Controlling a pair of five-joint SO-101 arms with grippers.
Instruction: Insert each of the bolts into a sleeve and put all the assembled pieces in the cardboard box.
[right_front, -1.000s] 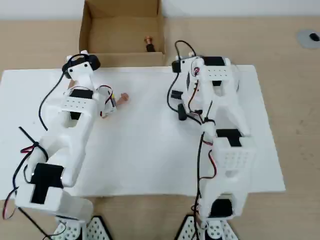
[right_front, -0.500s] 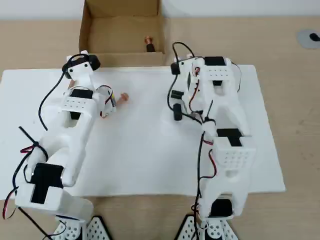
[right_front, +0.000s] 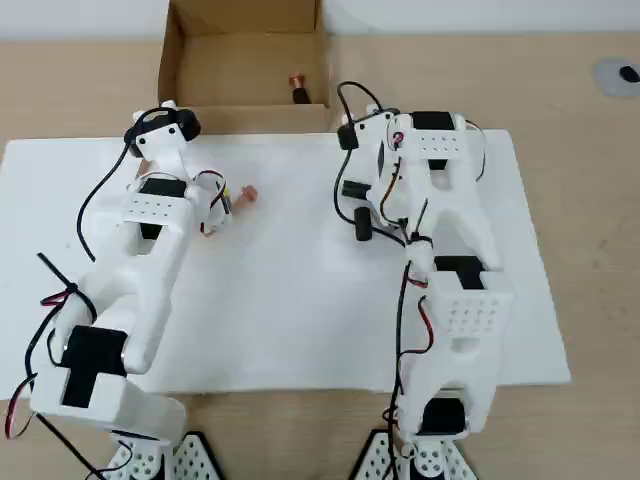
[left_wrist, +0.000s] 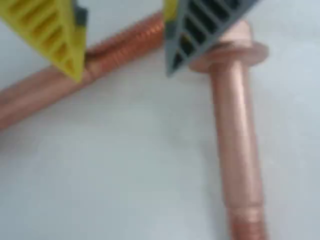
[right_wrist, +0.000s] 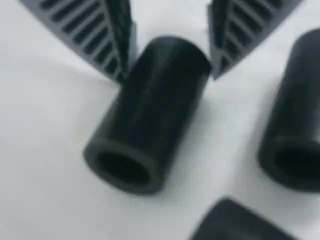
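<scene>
Three copper bolts lie on the white sheet. In the left wrist view one bolt (left_wrist: 110, 52) runs across between the fingertips, and a flanged bolt (left_wrist: 235, 130) lies beside the grey finger (left_wrist: 200, 30). My left gripper (left_wrist: 122, 65) is open over them; the high view shows a bolt head (right_front: 247, 194) next to it. My right gripper (right_wrist: 167, 75) is open, straddling the far end of a black sleeve (right_wrist: 150, 120) that lies on its side. Two more sleeves (right_wrist: 295, 115) lie close by. The cardboard box (right_front: 180, 60) holds one assembled piece (right_front: 297, 88).
Both arms work on a white sheet (right_front: 300, 310) over a wooden table. The box stands just beyond the sheet's far edge, between the two wrists. A grey disc (right_front: 618, 75) sits at the table's far right. The sheet's middle and near half are bare.
The right arm's wrist has shifted slightly left, toward the box side. The left arm and the bolts have not moved.
</scene>
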